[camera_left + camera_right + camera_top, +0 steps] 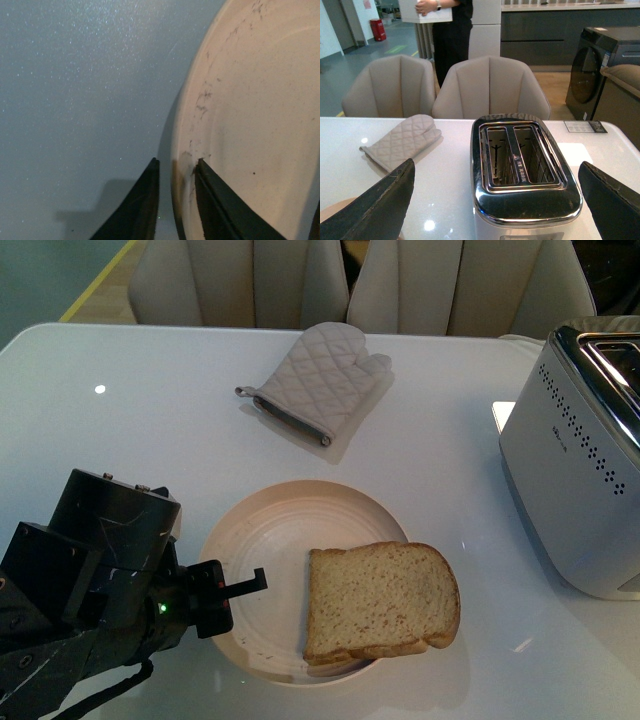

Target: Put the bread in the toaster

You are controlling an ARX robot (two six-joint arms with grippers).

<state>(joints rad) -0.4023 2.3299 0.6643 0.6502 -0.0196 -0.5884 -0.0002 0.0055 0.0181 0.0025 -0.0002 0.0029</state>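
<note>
The bread (380, 600), a tan slice with brown crust, lies flat on the right half of a round cream plate (270, 530), overhanging its front right edge. My left gripper (228, 590) is slightly open at the plate's left rim; in the left wrist view its two dark fingers have the plate's rim (182, 165) between them (176, 167). The white toaster (575, 460) stands at the table's right edge. The right wrist view looks down on its two empty chrome slots (520, 157). My right gripper (500, 200) is open, above and before the toaster, and does not show in the front view.
A grey quilted oven mitt (320, 380) lies on the white table behind the plate; it also shows in the right wrist view (402, 140). Beige chairs (250, 280) stand along the far edge. A person (447, 30) stands behind the chairs.
</note>
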